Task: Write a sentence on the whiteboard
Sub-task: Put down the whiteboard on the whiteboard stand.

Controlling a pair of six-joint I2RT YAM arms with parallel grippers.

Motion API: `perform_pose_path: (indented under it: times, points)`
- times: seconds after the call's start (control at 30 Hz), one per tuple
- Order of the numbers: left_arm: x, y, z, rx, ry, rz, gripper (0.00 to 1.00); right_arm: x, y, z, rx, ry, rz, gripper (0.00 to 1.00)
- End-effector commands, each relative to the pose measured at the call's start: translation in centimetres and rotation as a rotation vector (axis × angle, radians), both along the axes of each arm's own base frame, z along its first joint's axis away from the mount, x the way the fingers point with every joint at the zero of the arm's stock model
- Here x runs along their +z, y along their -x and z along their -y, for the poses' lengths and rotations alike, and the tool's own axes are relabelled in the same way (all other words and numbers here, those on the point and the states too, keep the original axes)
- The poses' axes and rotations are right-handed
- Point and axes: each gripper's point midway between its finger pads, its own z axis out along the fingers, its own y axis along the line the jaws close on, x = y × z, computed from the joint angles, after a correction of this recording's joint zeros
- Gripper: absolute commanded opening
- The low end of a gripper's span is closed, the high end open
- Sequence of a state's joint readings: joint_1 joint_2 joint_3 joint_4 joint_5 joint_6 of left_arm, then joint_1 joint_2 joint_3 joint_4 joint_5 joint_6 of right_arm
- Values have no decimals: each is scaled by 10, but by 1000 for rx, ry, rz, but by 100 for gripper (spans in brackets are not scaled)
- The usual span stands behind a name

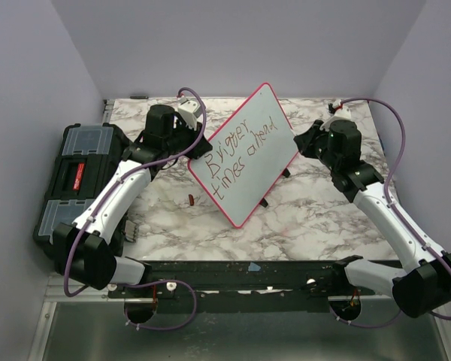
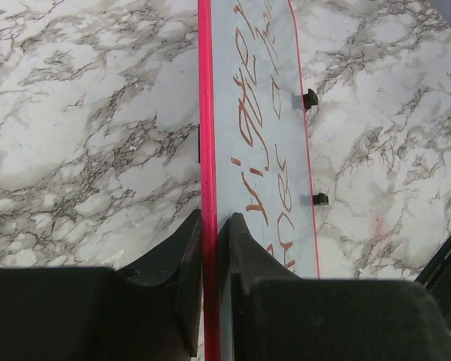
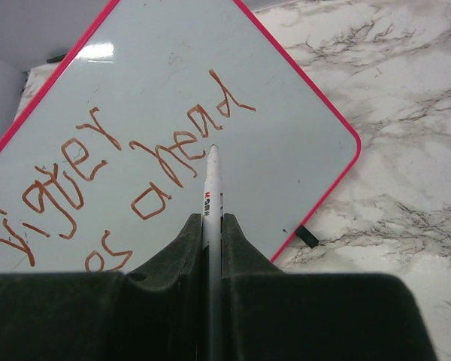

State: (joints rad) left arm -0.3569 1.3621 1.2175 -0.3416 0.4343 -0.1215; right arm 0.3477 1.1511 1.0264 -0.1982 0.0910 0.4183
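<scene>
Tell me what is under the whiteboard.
The left gripper clamps the whiteboard by its edge, tilted over the marble table. Two small black tabs stick out below its right edge. The tabletop directly beneath the board is covered.

Off to the left of my left claw (image 1: 189, 154) sits a black toolbox (image 1: 79, 177), with two clear-lidded trays and a red label on its top. Beneath my claw spreads a grey-veined marble tabletop (image 1: 323, 218). A small red piece (image 1: 191, 200) lies on it, near my claw on the side toward my base; I cannot tell what it is. Pale lilac walls (image 1: 30, 75) stand around.
</scene>
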Motion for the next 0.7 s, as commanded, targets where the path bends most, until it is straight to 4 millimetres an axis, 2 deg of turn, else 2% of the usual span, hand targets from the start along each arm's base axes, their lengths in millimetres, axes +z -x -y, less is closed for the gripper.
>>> perform_pose_path:
  times: [0.0, 0.1, 0.3, 0.67]
  points:
    - [-20, -1, 0, -25, -81, 9, 0, 6, 3, -6, 27, -24, 30, 1]
    - [-23, -2, -2, -14, -94, 12, 1, 6, 2, -7, 28, -26, 30, 1]
    - [-25, -5, -4, -1, -104, 23, 15, 5, 1, -6, 25, -22, 31, 1]
    - [-34, -11, -12, 44, -138, 40, 25, 0, -1, -7, 25, -18, 22, 1]
